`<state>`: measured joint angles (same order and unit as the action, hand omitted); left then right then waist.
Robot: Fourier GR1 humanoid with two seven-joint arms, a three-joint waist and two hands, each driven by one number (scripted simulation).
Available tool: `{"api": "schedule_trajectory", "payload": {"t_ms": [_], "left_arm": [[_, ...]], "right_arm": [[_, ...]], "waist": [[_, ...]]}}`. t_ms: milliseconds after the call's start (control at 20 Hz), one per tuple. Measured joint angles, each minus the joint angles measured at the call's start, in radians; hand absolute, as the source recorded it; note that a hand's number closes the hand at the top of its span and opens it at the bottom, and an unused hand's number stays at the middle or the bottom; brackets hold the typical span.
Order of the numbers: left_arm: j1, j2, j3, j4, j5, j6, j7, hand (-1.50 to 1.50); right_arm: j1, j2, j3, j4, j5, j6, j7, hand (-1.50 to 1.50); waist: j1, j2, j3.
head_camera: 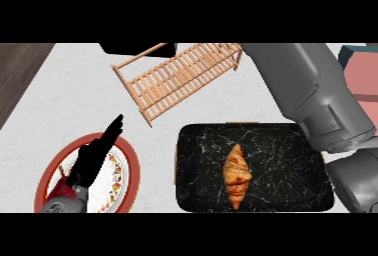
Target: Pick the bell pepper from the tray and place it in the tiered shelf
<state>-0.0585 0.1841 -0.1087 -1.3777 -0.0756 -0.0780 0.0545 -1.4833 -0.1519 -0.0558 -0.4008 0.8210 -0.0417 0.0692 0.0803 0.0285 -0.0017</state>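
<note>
- One left hand (92, 160) shows at 8 o'clock in the head view. Its fingers are straight and spread slightly, pointing toward 1 o'clock, and they hold nothing.
- The left hand lies over one round plate (133, 167) with a red rim and a patterned white centre. The hand hides much of the plate's left half.
- One black marbled tray (199, 150) sits at 5 o'clock, just beside the plate on its 3 o'clock side, not touching it.
- One croissant (236, 176) lies on the tray, near its middle, with its long axis running from 12 to 6 o'clock. It is the only item on the tray.
- The bell pepper: it shows partly on the plate, under the left hand near its wrist.
- The croissant lies at 3 o'clock from the left hand's fingers, well apart from them.
- One wooden slatted shelf (177, 77) lies at 12 o'clock on the white counter (74, 90), turned at an angle, near the tray's 11 o'clock corner.
- One grey right forearm (310, 90) runs from 4 o'clock up to 1 o'clock, covering the tray's right edge. The right hand is outside the view, so the state of its fingers cannot be told.
- One pink box (365, 75) with a teal edge sits at 2 o'clock, partly behind the forearm.
</note>
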Motion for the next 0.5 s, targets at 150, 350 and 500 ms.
{"api": "schedule_trajectory", "payload": {"t_ms": [150, 350, 500], "left_arm": [[-0.017, 0.002, 0.005, 0.007, 0.004, -0.007, 0.005, 0.00], [-0.024, -0.002, 0.002, 0.010, 0.001, -0.009, 0.007, 0.00], [-0.020, 0.001, 0.000, 0.009, 0.001, -0.016, 0.001, 0.00]], "right_arm": [[-0.019, 0.017, -0.003, 0.070, 0.008, -0.007, -0.018, 1.50], [-0.014, 0.064, -0.068, 0.126, -0.058, 0.011, -0.044, -1.50], [-0.004, 0.099, -0.185, 0.151, -0.179, 0.045, -0.028, -1.50]], "waist": [[0.003, 0.003, 0.000], [0.012, 0.008, 0.001], [0.018, 0.010, 0.002]]}}
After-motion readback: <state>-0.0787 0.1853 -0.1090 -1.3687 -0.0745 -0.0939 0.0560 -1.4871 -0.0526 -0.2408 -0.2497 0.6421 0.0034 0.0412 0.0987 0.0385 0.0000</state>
